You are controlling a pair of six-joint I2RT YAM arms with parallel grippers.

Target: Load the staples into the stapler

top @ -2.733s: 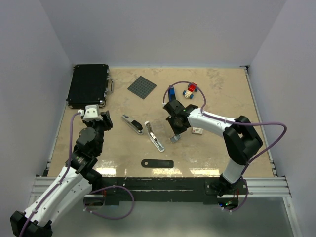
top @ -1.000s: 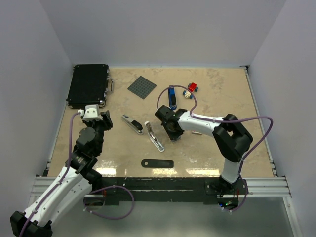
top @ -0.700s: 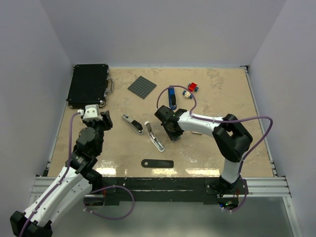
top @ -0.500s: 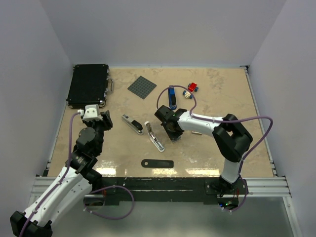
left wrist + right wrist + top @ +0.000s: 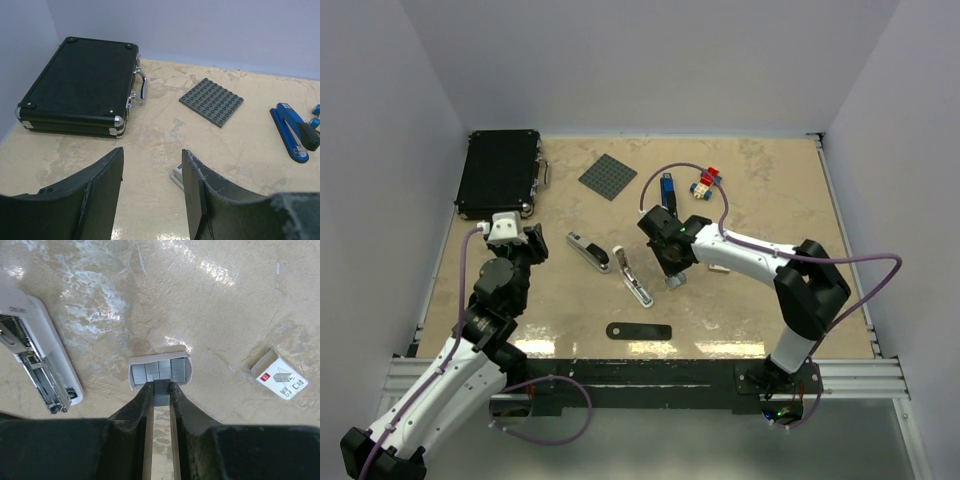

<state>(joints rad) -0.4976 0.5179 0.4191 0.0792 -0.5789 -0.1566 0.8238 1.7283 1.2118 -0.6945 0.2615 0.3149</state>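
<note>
My right gripper (image 5: 161, 386) is shut on a short grey strip of staples (image 5: 161, 396), held just above the open grey staples tray (image 5: 160, 370), where more strips lie. The tray's white, red-marked lid (image 5: 280, 380) lies apart to the right. The open white-and-silver stapler (image 5: 42, 360) lies to the left, its metal channel facing up. In the top view the right gripper (image 5: 671, 270) hovers over the tray (image 5: 674, 282), right of the open stapler (image 5: 633, 277). My left gripper (image 5: 152, 151) is open and empty, well left of them (image 5: 530, 243).
A second grey stapler (image 5: 588, 250) lies left of the open one. A blue stapler (image 5: 667, 185), a toy-brick car (image 5: 704, 182), a grey baseplate (image 5: 608, 176) and a black case (image 5: 500, 172) sit at the back. A black flat strip (image 5: 638, 331) lies near the front edge.
My right gripper was down over the staples tray and has risen and shifted slightly right with a strip of staples in it; the tray shows again. The left arm has not moved.
</note>
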